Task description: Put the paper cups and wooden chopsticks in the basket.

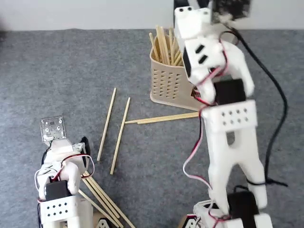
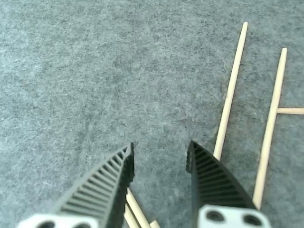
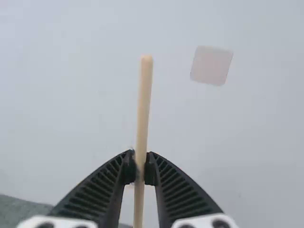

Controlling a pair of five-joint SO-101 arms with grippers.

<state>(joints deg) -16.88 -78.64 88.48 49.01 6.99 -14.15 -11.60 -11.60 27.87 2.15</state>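
The right pincer (image 3: pixel 138 166) is clamping a pale wooden chopstick (image 3: pixel 144 104), whose long axis is running straight out past the tips toward the white wall. The beige perforated plastic basket (image 1: pixel 166 85) is sitting close under that arm, so the stick probably needs tipping downward. The left pincer (image 2: pixel 159 154) is hanging part open over grey carpet (image 2: pixel 95 71), with loose wooden sticks (image 2: pixel 231 90) lying just beside it.

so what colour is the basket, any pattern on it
The basket is beige, with rows of small holes in its wall; clearest in the high view.
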